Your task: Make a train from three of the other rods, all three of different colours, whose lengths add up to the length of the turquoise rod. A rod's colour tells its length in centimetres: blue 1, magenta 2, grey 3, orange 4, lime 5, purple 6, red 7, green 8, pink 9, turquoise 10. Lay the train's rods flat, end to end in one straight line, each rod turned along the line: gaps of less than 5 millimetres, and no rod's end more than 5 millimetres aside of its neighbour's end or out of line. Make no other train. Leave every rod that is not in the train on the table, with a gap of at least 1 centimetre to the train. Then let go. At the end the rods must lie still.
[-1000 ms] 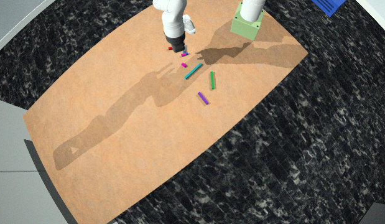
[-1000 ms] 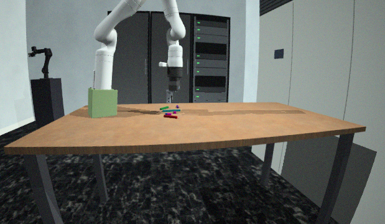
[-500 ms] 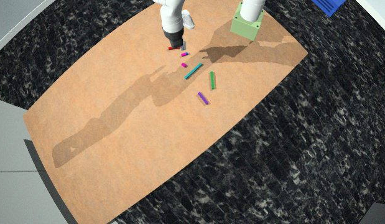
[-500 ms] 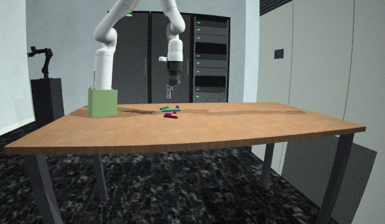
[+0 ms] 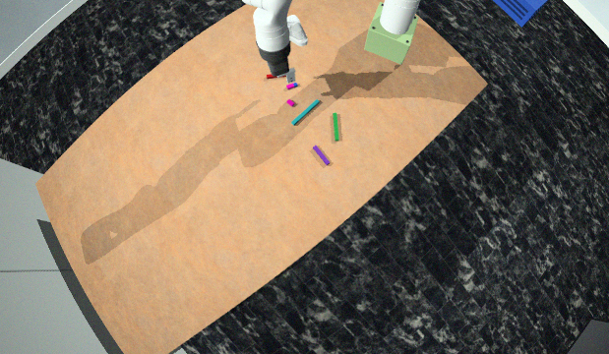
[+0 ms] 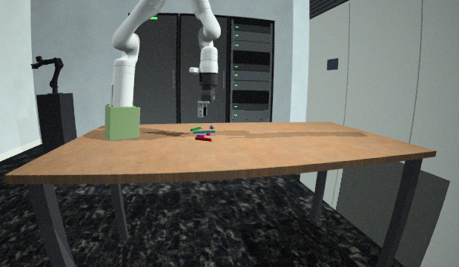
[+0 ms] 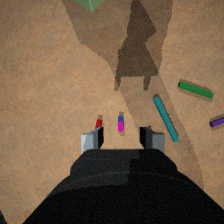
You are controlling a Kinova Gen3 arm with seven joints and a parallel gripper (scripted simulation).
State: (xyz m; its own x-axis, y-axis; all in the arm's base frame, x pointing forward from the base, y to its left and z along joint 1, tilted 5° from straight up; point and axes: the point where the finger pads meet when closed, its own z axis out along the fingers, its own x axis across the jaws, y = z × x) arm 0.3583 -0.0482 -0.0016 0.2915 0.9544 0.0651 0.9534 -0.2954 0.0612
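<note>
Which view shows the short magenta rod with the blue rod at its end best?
The wrist view: the magenta-and-blue pair lies unobstructed between the open pincer fingers. The top view shows it small, beside the pincer. The exterior view shows only a tiny speck.
</note>
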